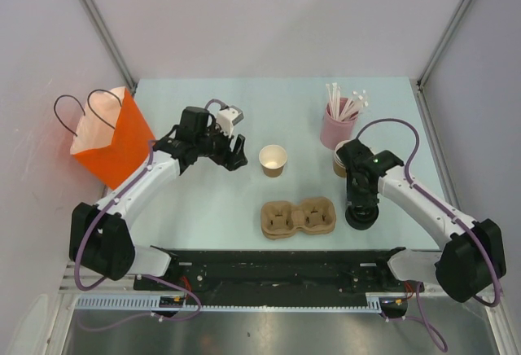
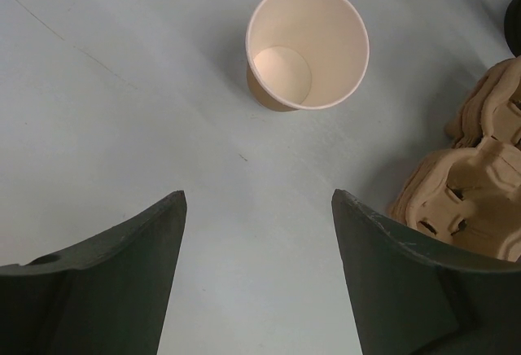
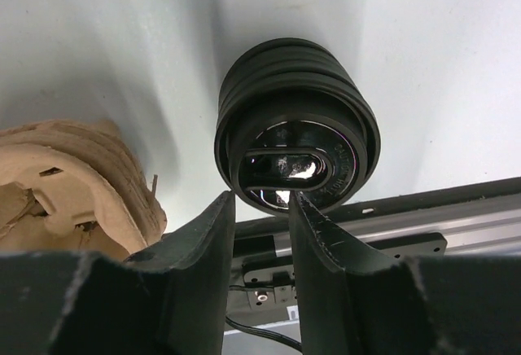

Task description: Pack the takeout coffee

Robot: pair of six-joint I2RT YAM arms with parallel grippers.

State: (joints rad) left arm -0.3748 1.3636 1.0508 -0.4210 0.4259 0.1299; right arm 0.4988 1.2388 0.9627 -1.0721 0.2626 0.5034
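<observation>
No cup with a black lid shows in any view. A single lidless brown paper cup [image 1: 273, 159] with a white inside stands upright mid-table; it also shows in the left wrist view [image 2: 305, 46]. My left gripper [image 1: 236, 155] [image 2: 259, 195] is open and empty just left of it, with bare table between the jaws. My right gripper [image 1: 361, 207] [image 3: 260, 200] hovers over a stack of black lids [image 3: 293, 86] at the front right. Its jaws stand a narrow gap apart at the stack's near rim and hold nothing that I can see.
A brown pulp cup carrier [image 1: 297, 216] [image 2: 480, 168] [image 3: 73, 176] lies near the front middle. An orange paper bag [image 1: 110, 139] stands at the left. A pink straw holder [image 1: 335, 127] and a stack of lidless cups [image 1: 340, 162] stand behind the right arm.
</observation>
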